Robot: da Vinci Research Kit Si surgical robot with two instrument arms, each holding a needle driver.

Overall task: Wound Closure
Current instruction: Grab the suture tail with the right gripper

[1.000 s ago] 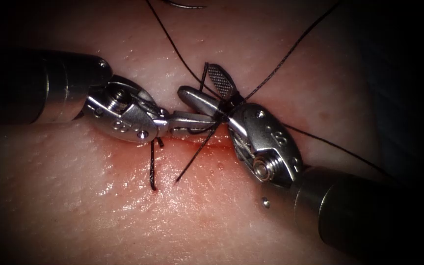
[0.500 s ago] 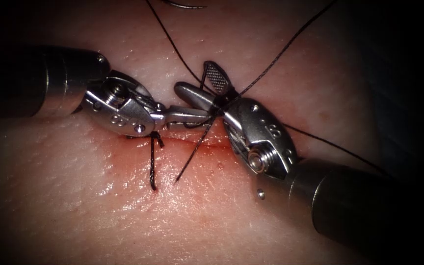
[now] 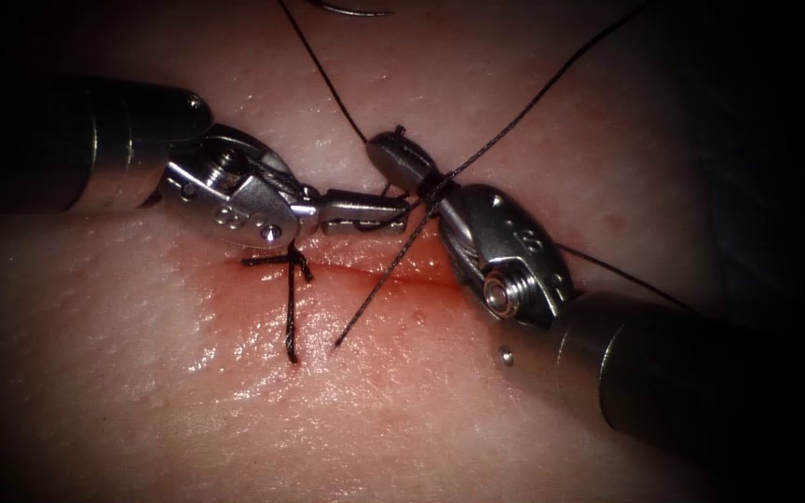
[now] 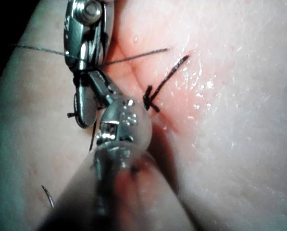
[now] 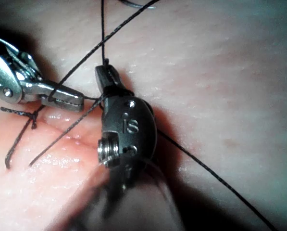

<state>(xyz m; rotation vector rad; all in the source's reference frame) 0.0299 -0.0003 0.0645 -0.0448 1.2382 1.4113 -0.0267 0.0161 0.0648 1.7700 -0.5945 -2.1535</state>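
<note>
Left tool (image 3: pixel 365 212): jaws closed on the thread (image 3: pixel 496 140) just above the cut (image 3: pixel 375 272).
Right tool (image 3: pixel 401 154): jaws pinched together on a thread end – they stood open a second ago – with strands wrapped round them.
Needle (image 3: pixel 351 11): lies free on the tissue (image 3: pixel 421 419) at the far edge, not in it.
Finished knot (image 3: pixel 293 261): sits on the cut, its cut ends (image 3: pixel 289 321) trailing on the near side.
Risk: the tips nearly touch, so a hard pull could snap the thread or drag the wraps off before they seat.
Room: open tissue below the cut – tight between the tools.
</note>
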